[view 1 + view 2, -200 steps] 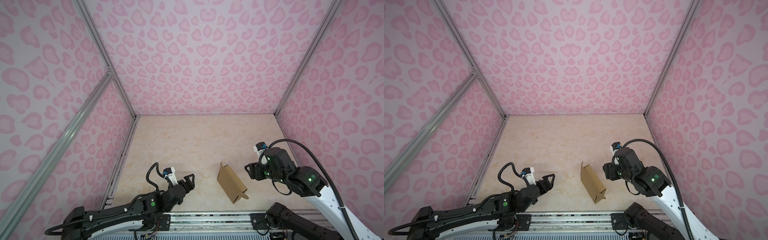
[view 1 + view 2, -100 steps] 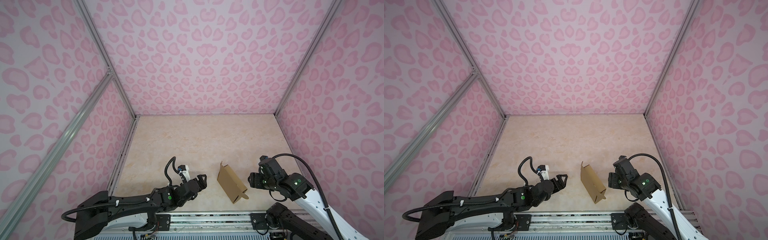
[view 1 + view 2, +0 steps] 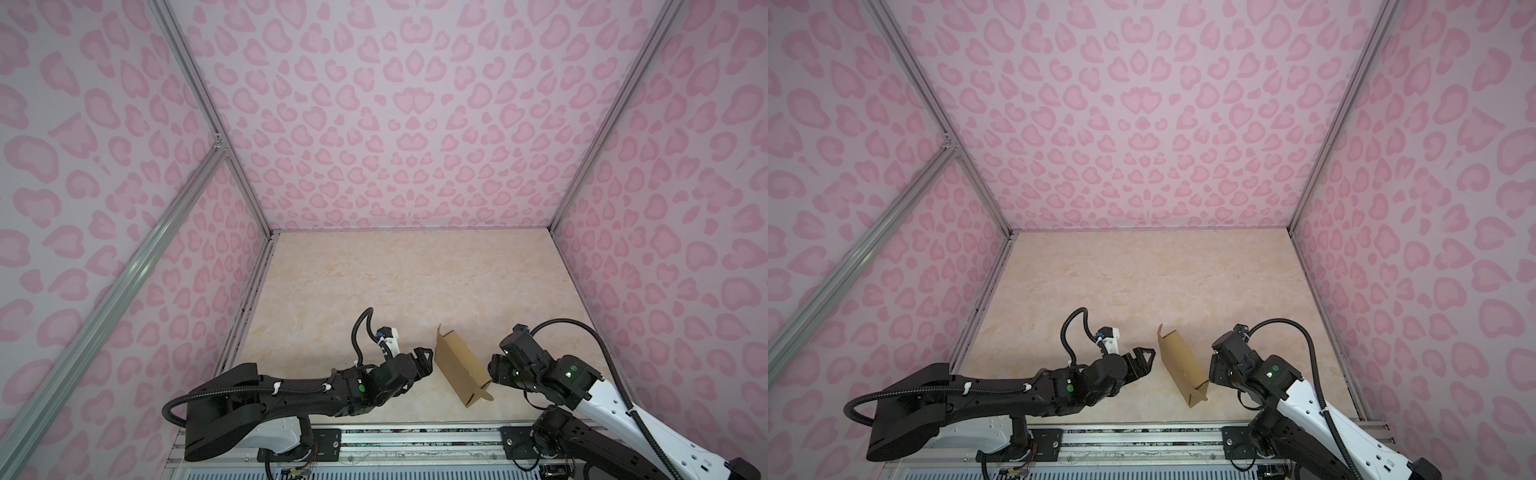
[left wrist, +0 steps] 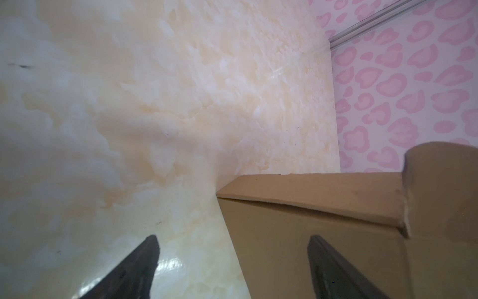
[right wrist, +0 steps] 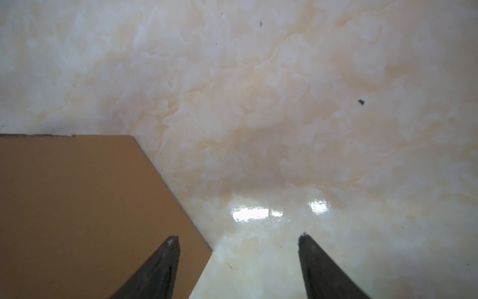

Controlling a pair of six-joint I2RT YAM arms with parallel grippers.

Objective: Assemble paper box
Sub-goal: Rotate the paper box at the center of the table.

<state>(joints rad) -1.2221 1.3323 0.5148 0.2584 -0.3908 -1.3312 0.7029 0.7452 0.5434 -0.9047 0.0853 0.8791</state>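
Observation:
The paper box (image 3: 459, 368) (image 3: 1181, 368) is a brown cardboard piece standing on edge near the table's front, with small flaps at both ends. My left gripper (image 3: 424, 362) (image 3: 1148, 357) is open just to its left, tips close to the cardboard. In the left wrist view the gripper (image 4: 232, 238) has one fingertip against the box face (image 4: 297, 227) and the other over bare table. My right gripper (image 3: 494, 372) (image 3: 1213, 370) is low at the box's right side. It (image 5: 238, 238) is open, one fingertip over the cardboard (image 5: 77, 207), nothing clamped.
The marble-look table (image 3: 395, 282) is walled in by pink patterned panels on three sides. A metal rail (image 3: 415, 436) with both arm bases runs along the front edge, close in front of the box.
My left arm has reached right until its tips are beside the box. My right arm has dropped and drawn in to the box's right side. The box has moved slightly.

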